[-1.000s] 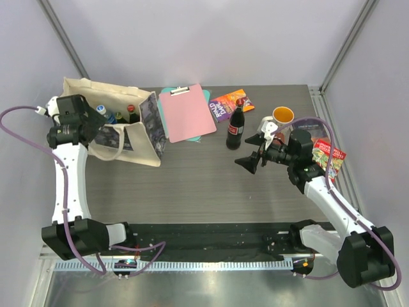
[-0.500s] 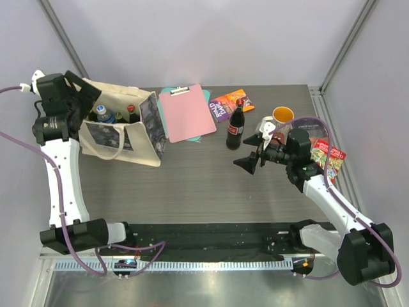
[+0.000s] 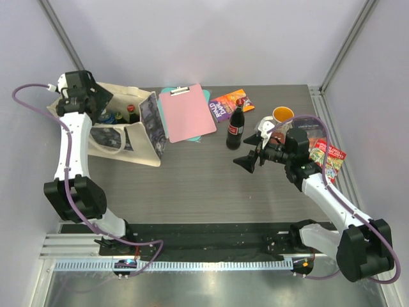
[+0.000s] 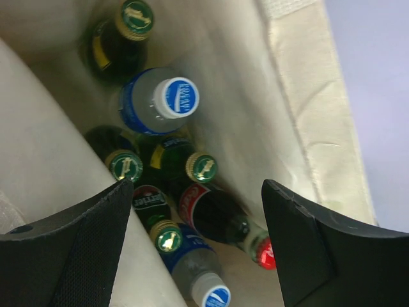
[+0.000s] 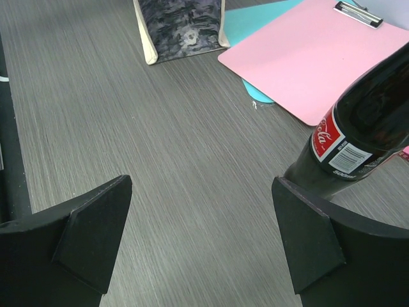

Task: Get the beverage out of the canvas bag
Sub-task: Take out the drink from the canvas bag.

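The canvas bag [image 3: 131, 139] stands open at the table's back left. My left gripper [image 3: 97, 106] hovers over its mouth, pointing down into it, open and holding nothing. In the left wrist view the gripper [image 4: 198, 187] frames several bottles against the bag's cream inner wall [image 4: 262, 121]: a cola bottle [image 4: 214, 217] with a red cap, a blue-capped water bottle [image 4: 156, 102], and green bottles with gold caps [image 4: 201, 167]. Another cola bottle [image 3: 236, 128] stands upright on the table. My right gripper [image 3: 246, 162] is open, well above the table, just in front and right of that bottle [image 5: 358, 137].
A pink clipboard [image 3: 186, 112] lies right of the bag over a teal sheet [image 5: 255, 25]. A paperback [image 3: 231, 103] lies behind the standing bottle. An orange cup [image 3: 283, 116] and a second book [image 3: 328, 155] sit at the right.
My left arm has swung from the bag's near left side back, so its gripper now points down into the bag's mouth, jaws slightly narrower. The right arm has barely moved.
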{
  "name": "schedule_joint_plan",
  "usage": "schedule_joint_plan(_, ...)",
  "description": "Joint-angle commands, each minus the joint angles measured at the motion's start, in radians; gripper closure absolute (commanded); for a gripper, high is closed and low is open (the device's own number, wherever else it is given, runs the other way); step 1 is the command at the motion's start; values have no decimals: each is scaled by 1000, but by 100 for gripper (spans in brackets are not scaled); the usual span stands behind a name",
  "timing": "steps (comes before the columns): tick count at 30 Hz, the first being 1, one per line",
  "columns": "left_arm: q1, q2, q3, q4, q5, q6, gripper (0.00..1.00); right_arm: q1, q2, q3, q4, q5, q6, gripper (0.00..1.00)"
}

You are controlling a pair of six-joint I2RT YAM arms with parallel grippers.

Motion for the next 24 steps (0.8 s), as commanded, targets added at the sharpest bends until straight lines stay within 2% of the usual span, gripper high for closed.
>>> schedule_joint_plan(1, -3, -22, -63, 80, -114, -4, 18, 6, -10, 16, 31, 19, -9, 4)
schedule_joint_plan(8, -3, 72, -37, 83, -140, 24, 18, 6, 0, 14, 36, 25, -9, 4)
schedule_joint_plan(15, -3, 168, 61, 57, -154, 47, 18, 8, 0, 14, 36, 36, -10, 5)
schedule_joint_plan(24, 0, 233, 122, 46, -177, 97, 31, 6, -7, 9, 25, 51, -10, 4)
